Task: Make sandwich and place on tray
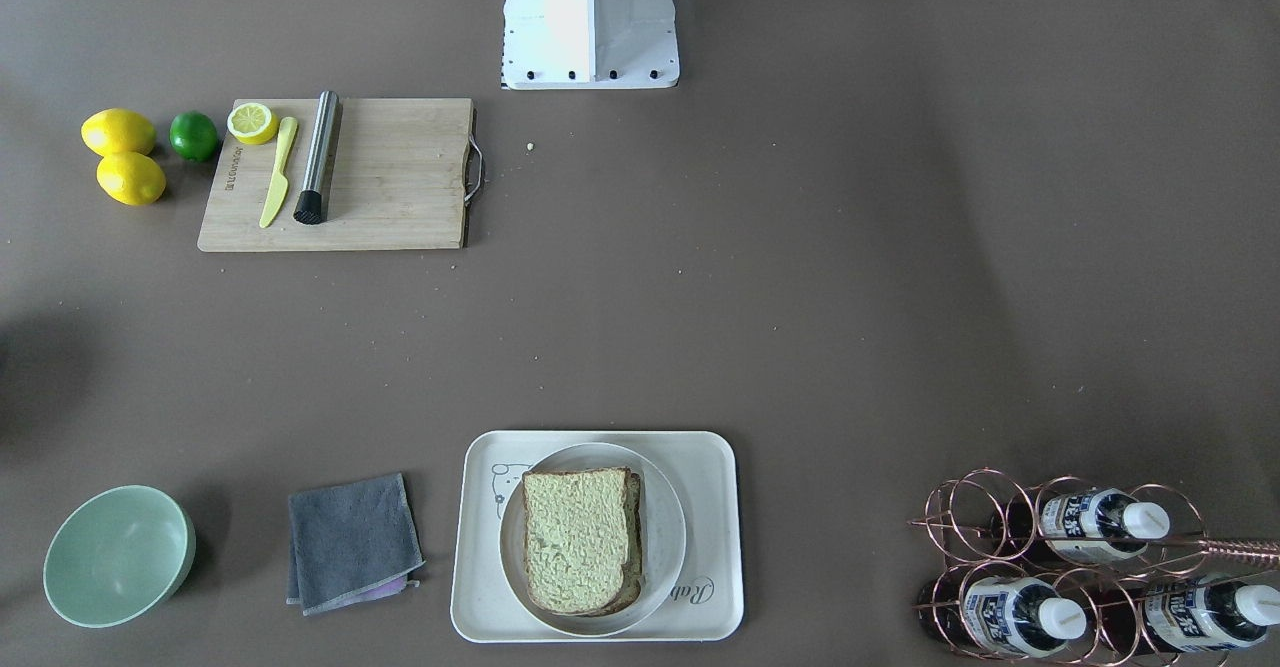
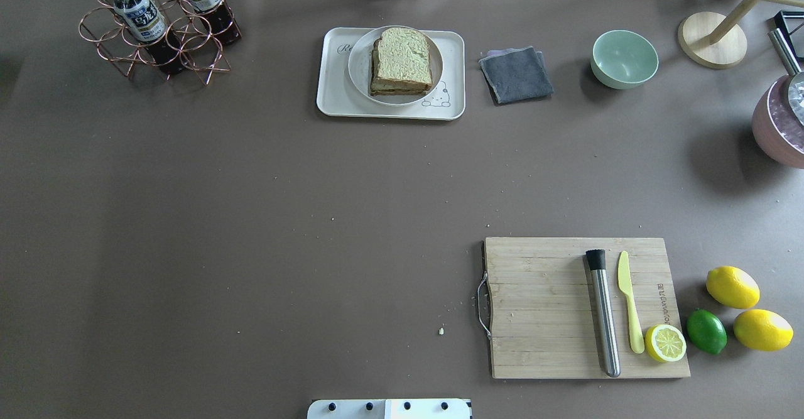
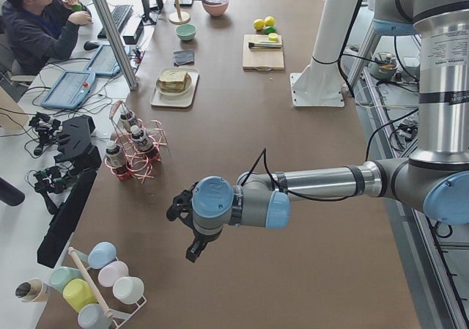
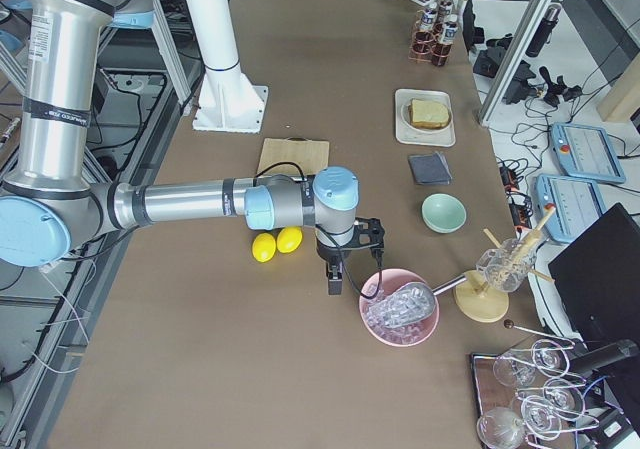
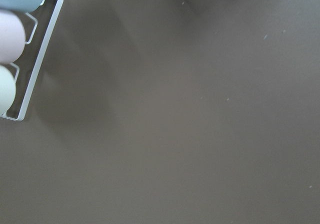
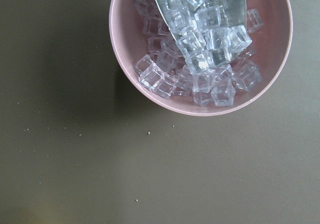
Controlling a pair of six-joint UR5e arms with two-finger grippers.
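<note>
Front-facing, the tan-green, brown-crusted bread sandwich point(image 1: 580, 539) is sitting on a round white plate point(image 1: 666, 547) inside the cream rectangular tray point(image 1: 716, 507), the side views are placing it far beyond the left claw point(image 3: 185, 230) and right claw point(image 4: 352, 255), openings impossible to tell, so parking both well clear is seeming wisest.

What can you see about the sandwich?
The sandwich is two squarish bread slices stacked flat, pale tan-green on top with brown crust. The lower slice peeks out at one side; any filling is hidden. It lies on a round white plate, which sits on the cream tray. Nothing else touches it.
</note>
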